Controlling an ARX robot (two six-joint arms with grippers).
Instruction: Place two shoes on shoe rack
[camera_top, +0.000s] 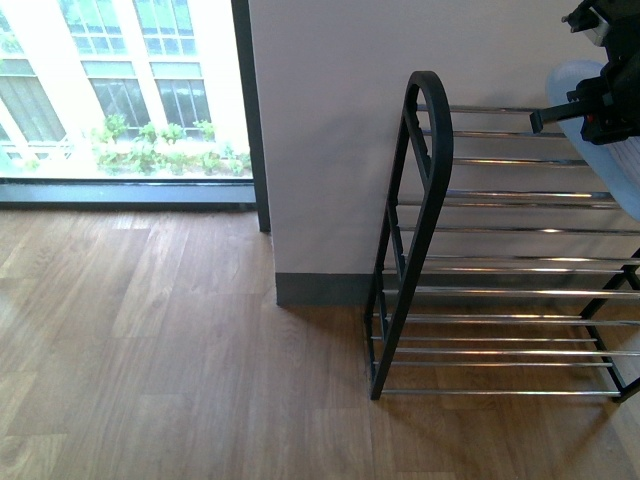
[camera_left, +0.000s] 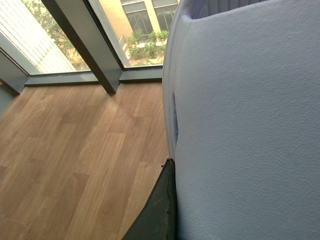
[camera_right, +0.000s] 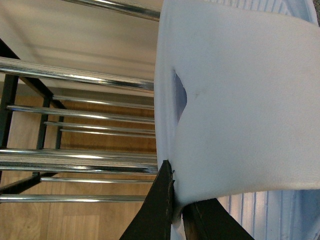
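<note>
A pale blue-white slide sandal (camera_top: 612, 175) hangs at the right edge of the front view, over the top tier of the shoe rack (camera_top: 425, 150). A dark gripper (camera_top: 590, 105) is clamped on it there. In the right wrist view my right gripper (camera_right: 175, 197) is shut on the strap edge of a slide sandal (camera_right: 240, 100), with the rack's chrome bars (camera_right: 75, 75) below it. My left gripper (camera_left: 174, 172) is shut on a second slide sandal (camera_left: 240, 125), which fills the left wrist view above the wooden floor. Only one of the left fingers (camera_left: 160, 210) shows.
The rack stands against a white wall (camera_top: 330, 120) with a dark skirting, its black end frame facing left. A floor-to-ceiling window (camera_top: 120, 90) lies to the left, beyond a dark post (camera_top: 250, 110). The wooden floor (camera_top: 150, 350) stretches in front.
</note>
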